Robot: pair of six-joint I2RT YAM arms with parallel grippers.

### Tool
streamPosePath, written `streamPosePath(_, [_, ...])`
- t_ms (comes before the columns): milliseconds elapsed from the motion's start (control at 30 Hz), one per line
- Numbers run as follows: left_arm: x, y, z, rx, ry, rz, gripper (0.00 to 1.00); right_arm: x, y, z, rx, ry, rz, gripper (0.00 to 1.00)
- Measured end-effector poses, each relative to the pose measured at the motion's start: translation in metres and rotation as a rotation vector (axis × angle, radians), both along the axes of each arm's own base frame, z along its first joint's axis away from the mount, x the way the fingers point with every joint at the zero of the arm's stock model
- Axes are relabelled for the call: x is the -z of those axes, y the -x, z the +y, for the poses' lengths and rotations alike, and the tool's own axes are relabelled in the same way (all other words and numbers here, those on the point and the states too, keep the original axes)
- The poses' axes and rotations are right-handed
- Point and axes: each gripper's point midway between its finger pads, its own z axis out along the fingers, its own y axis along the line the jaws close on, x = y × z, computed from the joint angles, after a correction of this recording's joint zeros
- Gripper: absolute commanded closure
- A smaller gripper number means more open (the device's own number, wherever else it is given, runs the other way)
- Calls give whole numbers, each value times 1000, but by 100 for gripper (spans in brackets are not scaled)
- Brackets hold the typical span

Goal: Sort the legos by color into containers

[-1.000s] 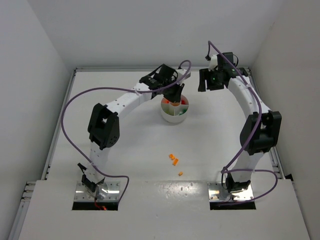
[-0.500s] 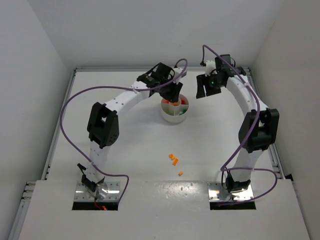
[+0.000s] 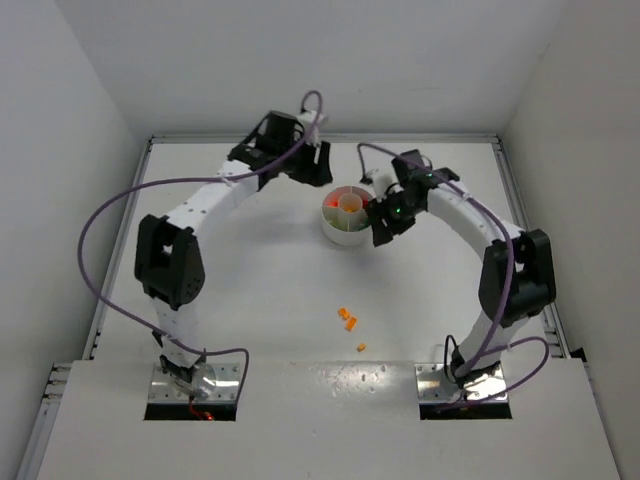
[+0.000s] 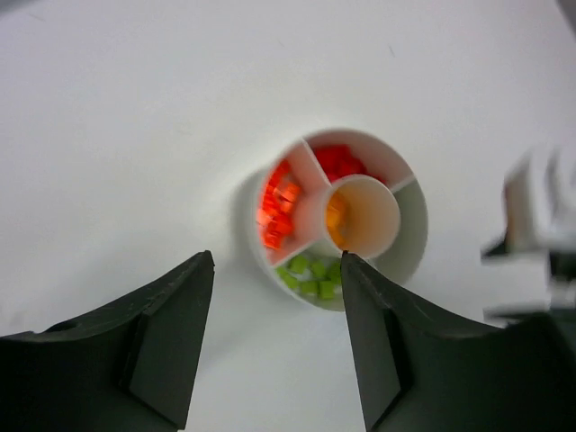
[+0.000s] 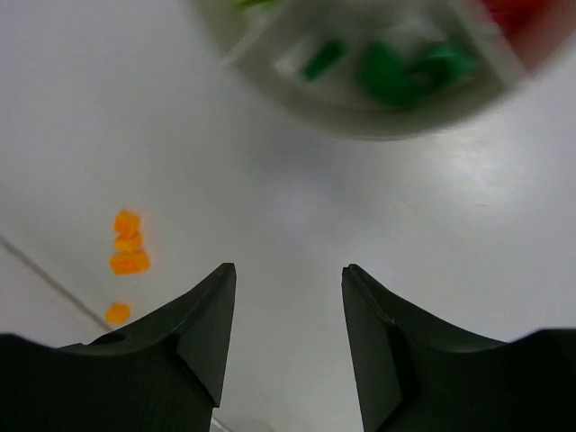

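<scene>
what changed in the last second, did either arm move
The left end effector pulled back from over the dish toward the far left and now stands open, empty. The right end effector swung in from the far right to the dish's right side. Dish and loose orange bricks stayed put.

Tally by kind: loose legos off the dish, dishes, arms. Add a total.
Loose orange legos: 4
Divided white dish: 1
Robot arms: 2
Total: 7
</scene>
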Motion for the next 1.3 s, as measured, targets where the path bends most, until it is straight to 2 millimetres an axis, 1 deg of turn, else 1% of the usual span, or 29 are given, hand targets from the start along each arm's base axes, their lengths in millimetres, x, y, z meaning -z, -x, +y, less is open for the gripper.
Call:
streamPosePath(67, [-37, -14, 34, -89, 55, -59, 35, 8, 35, 23, -127, 12, 26, 49])
streamPosePath(100, [-54, -18, 50, -128, 78, -89, 35, 11, 52, 40, -210, 16, 31, 49])
streamPosePath(133, [-70, -19, 67, -164, 93, -116, 33, 14, 69, 51, -279, 20, 38, 49])
streamPosePath(167, [-82, -19, 84, -200, 104, -144, 33, 17, 87, 65, -357, 24, 43, 50])
streamPosePath(233, [-97, -11, 113, -254, 110, -177, 33, 24, 120, 82, -507, 39, 48, 52])
streamPosePath(267, [-102, -4, 123, -272, 109, -186, 32, 27, 138, 87, -585, 44, 54, 54])
streamPosePath(300, [-103, 2, 130, -280, 108, -193, 32, 30, 156, 89, -666, 51, 57, 57])
streamPosePath(367, [-99, 15, 139, -290, 101, -186, 32, 35, 186, 85, -800, 66, 66, 58])
streamPosePath(400, [-93, 21, 142, -294, 96, -175, 32, 37, 199, 79, -871, 79, 70, 58])
streamPosePath(500, [-74, 33, 150, -300, 78, -129, 32, 44, 224, 70, -1017, 103, 55, 57])
streamPosePath(533, [-68, 36, 153, -307, 73, -114, 32, 48, 230, 67, -1054, 112, 46, 57])
streamPosePath(600, [-57, 42, 162, -325, 61, -85, 32, 56, 241, 62, -1120, 135, 41, 54])
streamPosePath(700, [-50, 51, 172, -342, 50, -69, 32, 68, 251, 61, -1201, 169, 15, 52])
streamPosePath(733, [-49, 54, 174, -345, 47, -70, 31, 71, 252, 61, -1219, 181, 0, 51])
streamPosePath(867, [-56, 69, 180, -344, 45, -95, 31, 82, 252, 66, -1263, 225, -76, 51])
streamPosePath(1000, [-61, 79, 185, -347, 43, -119, 31, 85, 246, 78, -1278, 244, -143, 55])
streamPosePath(1100, [-62, 81, 189, -346, 31, -130, 31, 90, 244, 82, -1279, 257, -160, 59])
streamPosePath(1300, [-62, 79, 200, -359, 17, -142, 31, 100, 247, 83, -1285, 281, -138, 60])
